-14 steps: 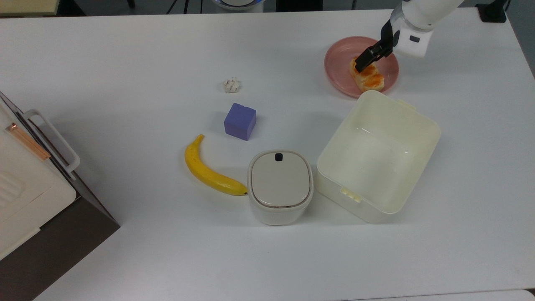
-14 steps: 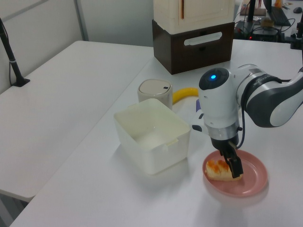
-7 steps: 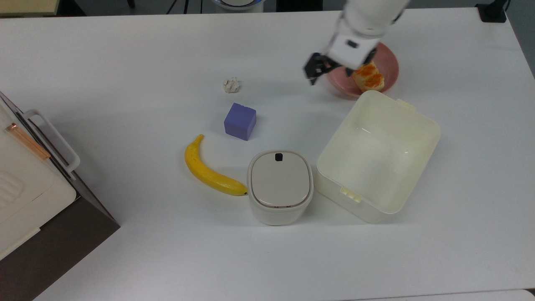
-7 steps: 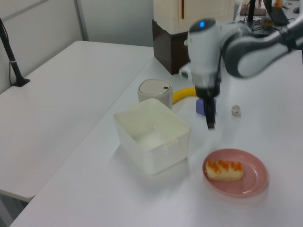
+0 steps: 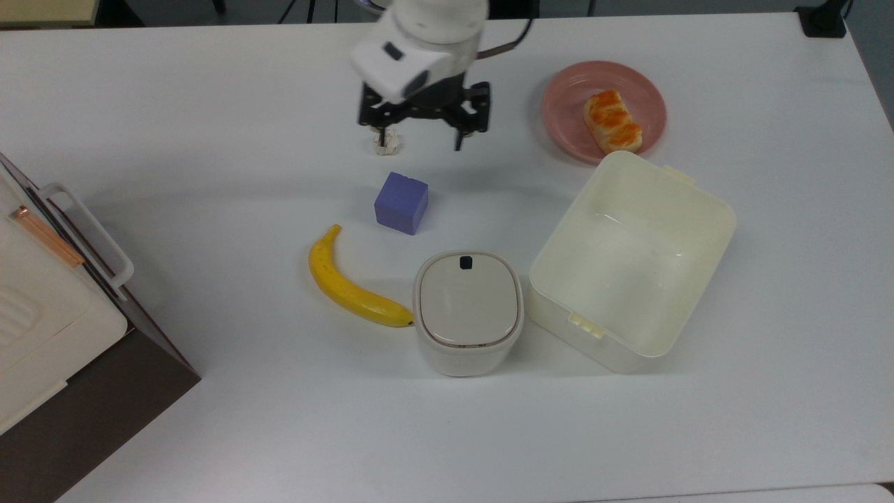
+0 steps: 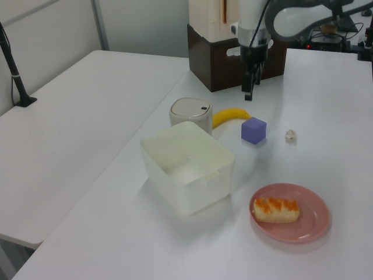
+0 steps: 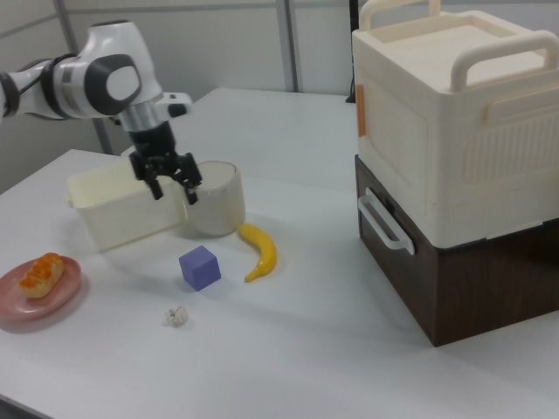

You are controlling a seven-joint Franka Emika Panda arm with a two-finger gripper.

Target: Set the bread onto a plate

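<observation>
The bread (image 5: 612, 121), an oblong roll with an orange-brown top, lies on the round pink plate (image 5: 562, 105) at the top view's upper right. The left view has the bread (image 6: 276, 210) on the plate (image 6: 312, 224) near its bottom right, and the right view has the bread (image 7: 41, 272) on the plate (image 7: 17, 310) at its far left. My gripper (image 5: 421, 136) hangs open and empty well away from the plate, in the air above the table near the paper ball. It also appears in the left view (image 6: 249, 87) and the right view (image 7: 175, 192).
A crumpled white paper ball (image 5: 386, 142), a purple cube (image 5: 401, 202), a banana (image 5: 349, 290) and a lidded round canister (image 5: 468, 311) sit mid-table. A large cream tub (image 5: 628, 258) stands just below the plate. A cream-and-brown appliance (image 5: 42, 300) fills the top view's left edge.
My gripper let go of the bread on the plate, rose, and swung across to the top view's left, ending over the paper ball area. The bread stays on the plate.
</observation>
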